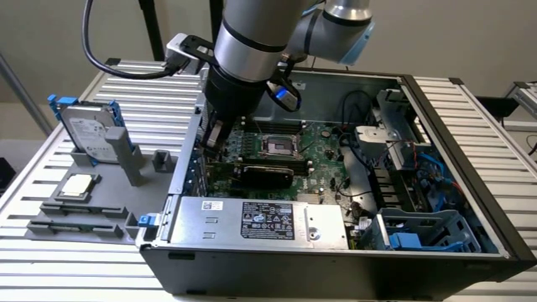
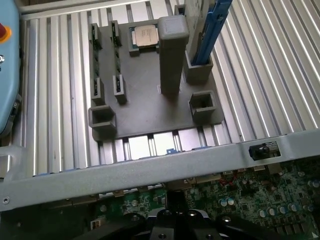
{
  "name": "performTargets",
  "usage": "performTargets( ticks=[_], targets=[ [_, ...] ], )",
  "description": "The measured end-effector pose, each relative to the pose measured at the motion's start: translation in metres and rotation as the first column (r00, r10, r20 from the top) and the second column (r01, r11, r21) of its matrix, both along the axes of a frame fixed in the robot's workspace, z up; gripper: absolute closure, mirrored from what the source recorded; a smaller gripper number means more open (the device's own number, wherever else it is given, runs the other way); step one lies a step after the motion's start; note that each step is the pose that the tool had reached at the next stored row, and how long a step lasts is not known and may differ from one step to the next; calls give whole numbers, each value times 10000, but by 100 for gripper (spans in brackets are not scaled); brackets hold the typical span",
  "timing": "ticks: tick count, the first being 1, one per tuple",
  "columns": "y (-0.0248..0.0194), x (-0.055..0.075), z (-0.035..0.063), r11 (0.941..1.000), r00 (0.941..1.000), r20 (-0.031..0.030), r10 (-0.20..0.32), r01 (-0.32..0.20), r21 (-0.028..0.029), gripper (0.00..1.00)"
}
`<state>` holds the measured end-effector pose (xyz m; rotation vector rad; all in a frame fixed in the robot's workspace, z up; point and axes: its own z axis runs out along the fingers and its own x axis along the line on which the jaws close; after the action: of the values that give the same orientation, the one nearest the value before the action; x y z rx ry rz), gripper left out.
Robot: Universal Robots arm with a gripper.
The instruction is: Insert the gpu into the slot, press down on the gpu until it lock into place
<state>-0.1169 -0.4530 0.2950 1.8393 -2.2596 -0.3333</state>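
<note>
The gpu (image 1: pixel 261 171) is a flat black card standing on edge across the green motherboard, just behind the silver power supply. The slot is hidden beneath it. My gripper (image 1: pixel 215 145) reaches down from the thick grey arm to the card's end at the exterior view's left, close to the case's wall. It is shut, and I cannot tell whether it touches the card. The wrist view has the gripper's black linkage (image 2: pixel 175 224) low over the motherboard (image 2: pixel 260 200), with the case rim (image 2: pixel 150 172) just beyond.
The silver power supply (image 1: pixel 260 220) fills the case front. A CPU socket (image 1: pixel 277 146) and black memory sticks (image 1: pixel 273 126) lie behind the card. A blue drive cage (image 1: pixel 419 233) sits at the right. Outside, a grey fixture (image 2: pixel 145 95) holds a CPU chip (image 2: pixel 145 35) and a hard drive (image 1: pixel 88 132).
</note>
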Motion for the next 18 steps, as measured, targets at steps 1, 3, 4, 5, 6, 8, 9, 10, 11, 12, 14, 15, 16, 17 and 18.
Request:
performTargets(
  ticks=[1,3,4,5,6,8,9,10,11,12,14,15,16,17,18],
  targets=[
    [0,-1,0,10000,10000,-3,-22,22,0,89],
    [0,-1,0,10000,10000,-7,-41,41,-1,89],
    [0,-2,0,10000,10000,-8,-44,44,-5,89],
    [0,-2,0,10000,10000,-8,-46,46,-10,89],
    [0,-2,0,10000,10000,-7,-47,47,-15,89],
    [0,-2,-1,10000,10000,-6,-48,48,-33,89],
    [1,-1,-2,10000,10000,-5,-50,50,-38,89],
    [1,-2,-2,10000,10000,-4,-53,53,-42,89],
    [4,-2,-2,10000,10000,-3,-56,56,-45,89],
    [4,-2,-2,10000,10000,-3,-56,56,-45,89],
    [11,-2,-2,10000,10000,2,-58,58,-49,89],
    [11,0,-3,10000,10000,2,-56,56,-48,89],
    [12,1,-3,10000,10000,3,-56,56,-58,89],
    [13,6,-3,10000,10000,3,-56,56,-78,89],
    [13,11,-3,9999,10000,3,-57,57,-92,89]
  ],
)
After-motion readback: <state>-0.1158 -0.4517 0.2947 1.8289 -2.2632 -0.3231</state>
